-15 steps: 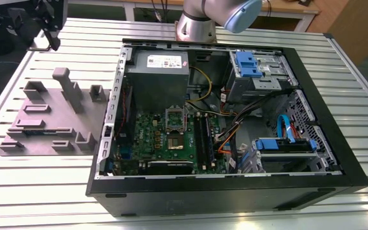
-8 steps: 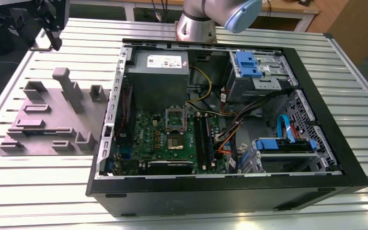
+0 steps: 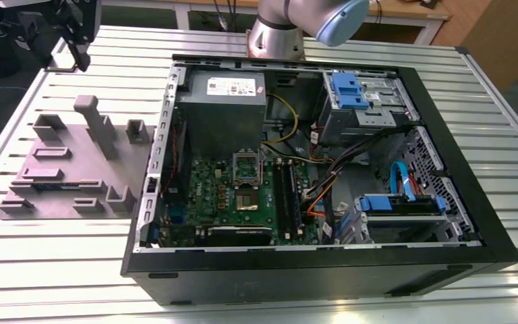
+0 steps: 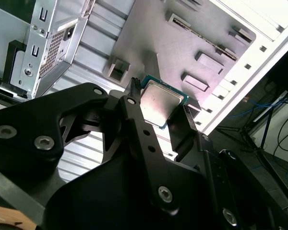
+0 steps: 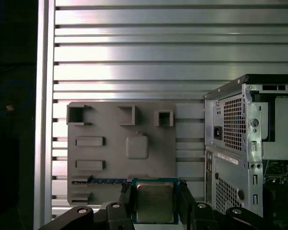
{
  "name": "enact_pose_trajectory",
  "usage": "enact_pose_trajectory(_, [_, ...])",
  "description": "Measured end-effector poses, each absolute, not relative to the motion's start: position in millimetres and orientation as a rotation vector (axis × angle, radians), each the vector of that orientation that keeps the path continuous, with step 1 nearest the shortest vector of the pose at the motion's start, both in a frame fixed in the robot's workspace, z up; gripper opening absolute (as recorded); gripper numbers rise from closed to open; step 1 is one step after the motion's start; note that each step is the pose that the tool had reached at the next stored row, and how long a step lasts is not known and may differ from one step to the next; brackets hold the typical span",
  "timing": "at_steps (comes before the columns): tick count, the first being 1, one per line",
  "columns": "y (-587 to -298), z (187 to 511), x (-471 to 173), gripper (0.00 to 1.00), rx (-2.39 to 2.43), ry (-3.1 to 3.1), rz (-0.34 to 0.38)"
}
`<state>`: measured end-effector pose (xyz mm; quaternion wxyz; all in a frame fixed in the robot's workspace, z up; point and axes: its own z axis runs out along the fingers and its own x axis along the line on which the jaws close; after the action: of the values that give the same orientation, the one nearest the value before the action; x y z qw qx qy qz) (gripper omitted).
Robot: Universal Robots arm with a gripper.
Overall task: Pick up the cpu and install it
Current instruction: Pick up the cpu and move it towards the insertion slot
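Presently the gripper [image 5: 155, 192] is clamped on the cpu [image 5: 155, 202], one finger against each of two opposite edges, the pale metal top facing the camera in both wrist views. The chip is carried in the air, clear of the grey fixture plate [image 5: 120, 143] on the table [image 3: 511, 101]. In the exterior view the gripper [image 3: 72, 40] hangs above the table's far corner at the exterior view's left, beyond that plate. The open computer case [image 3: 457, 135] lies toward the exterior view's right, and the motherboard socket [image 3: 247, 169] inside it is well apart from the held chip. Judged status: pick-up done, installation not yet done.
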<state>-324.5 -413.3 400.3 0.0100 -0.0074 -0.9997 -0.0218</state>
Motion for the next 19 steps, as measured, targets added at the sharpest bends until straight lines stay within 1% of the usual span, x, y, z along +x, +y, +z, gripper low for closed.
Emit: enact_pose_trajectory(19, [-413.4, 400.3, -318.0, 0.47, -0.023, -3.121, -0.068])
